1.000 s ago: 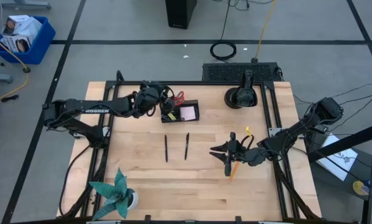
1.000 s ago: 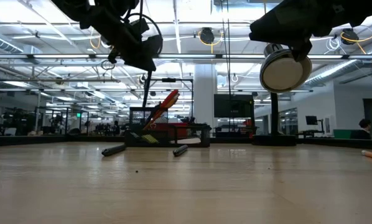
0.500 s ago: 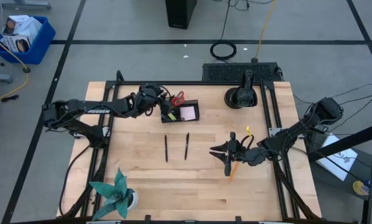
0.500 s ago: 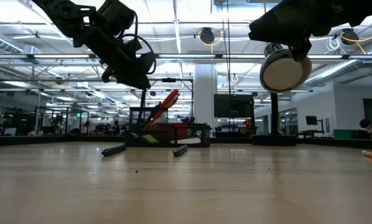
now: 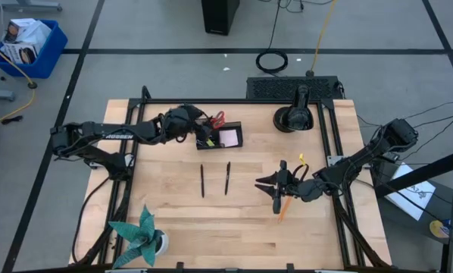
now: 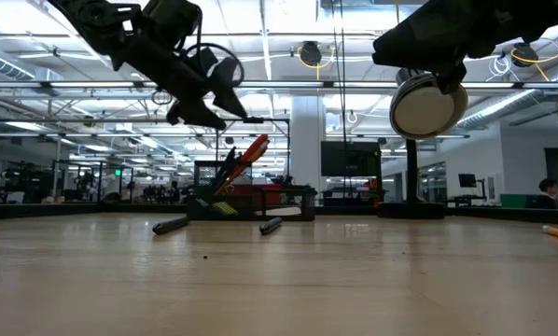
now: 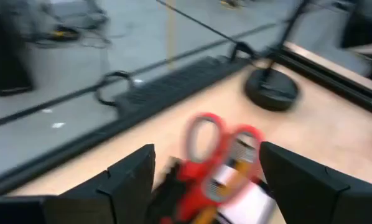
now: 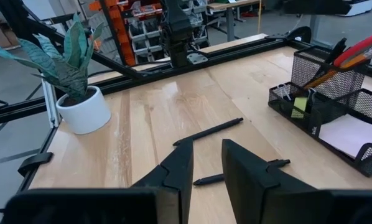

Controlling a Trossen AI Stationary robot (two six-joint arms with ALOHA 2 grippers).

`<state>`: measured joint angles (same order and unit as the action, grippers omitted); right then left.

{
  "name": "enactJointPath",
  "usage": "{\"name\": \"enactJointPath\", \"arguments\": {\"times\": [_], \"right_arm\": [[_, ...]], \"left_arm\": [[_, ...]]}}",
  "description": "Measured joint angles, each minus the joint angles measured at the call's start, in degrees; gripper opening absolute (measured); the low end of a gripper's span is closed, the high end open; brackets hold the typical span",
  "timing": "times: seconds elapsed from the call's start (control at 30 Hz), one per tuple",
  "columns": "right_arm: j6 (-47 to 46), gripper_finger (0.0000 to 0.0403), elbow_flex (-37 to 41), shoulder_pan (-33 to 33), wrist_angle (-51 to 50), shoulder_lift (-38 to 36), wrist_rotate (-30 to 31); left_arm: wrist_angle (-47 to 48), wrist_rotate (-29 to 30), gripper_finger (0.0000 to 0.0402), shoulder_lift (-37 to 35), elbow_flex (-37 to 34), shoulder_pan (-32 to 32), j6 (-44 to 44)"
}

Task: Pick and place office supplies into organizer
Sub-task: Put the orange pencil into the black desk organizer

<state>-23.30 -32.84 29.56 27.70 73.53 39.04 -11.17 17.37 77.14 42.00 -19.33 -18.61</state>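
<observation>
The black mesh organizer (image 5: 220, 137) stands at the table's far middle, red-handled scissors (image 7: 220, 148) and a black pen (image 8: 333, 55) upright in its cup, a pink pad (image 5: 229, 137) in its tray. My left gripper (image 7: 208, 163) hovers open just left of the cup, the scissor handles beyond its fingertips, touching nothing. Two black pens (image 5: 202, 180) (image 5: 227, 177) lie on the table's middle. An orange pencil (image 5: 282, 210) lies by my right gripper (image 5: 263, 183), which waits right of the pens with a narrow gap between its fingers and nothing in it.
A teal paper plant in a white pot (image 5: 142, 236) stands at the near left corner. A round black base with an upright post (image 5: 294, 115) sits at the far right. A small yellow bit (image 5: 302, 159) lies behind the right gripper.
My left gripper has opened wide above the organizer's cup and come down a little. The thin dark thing that it held upright over the cup now stands in the cup by itself.
</observation>
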Motion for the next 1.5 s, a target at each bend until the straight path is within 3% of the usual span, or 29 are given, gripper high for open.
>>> {"name": "enactJointPath", "arguments": {"times": [0.27,0.7,0.93,1.03,1.17,1.4,1.5], "right_arm": [[-0.03,0.0075,0.00,0.00,-0.54,0.01,-0.10],[-3.23,0.0075,0.94,0.17,-2.40,0.01,-0.31],[-13.43,0.0075,5.90,0.15,2.15,0.01,-0.38],[-16.32,0.0075,7.05,-0.13,3.61,-0.22,-3.26],[-18.19,0.0075,7.13,1.00,6.64,-0.34,-5.41],[-0.70,0.0075,6.91,10.61,25.54,3.51,16.18],[4.56,0.0075,4.60,13.71,26.99,5.65,23.63]], "left_arm": [[-1.37,-9.94,0.0290,0.02,0.00,5.20,-0.47],[-1.15,-10.94,0.0258,0.00,0.00,21.41,-5.34],[-1.07,-2.77,0.0255,0.48,0.00,30.37,-3.93],[-1.25,0.97,0.0256,0.46,0.00,32.93,-3.32],[-1.19,2.13,0.0257,0.46,0.00,35.12,-1.67],[-0.52,3.70,0.0257,0.46,-0.01,36.41,-0.22],[-0.54,3.71,0.0257,0.46,-0.36,36.41,-0.09]]}}
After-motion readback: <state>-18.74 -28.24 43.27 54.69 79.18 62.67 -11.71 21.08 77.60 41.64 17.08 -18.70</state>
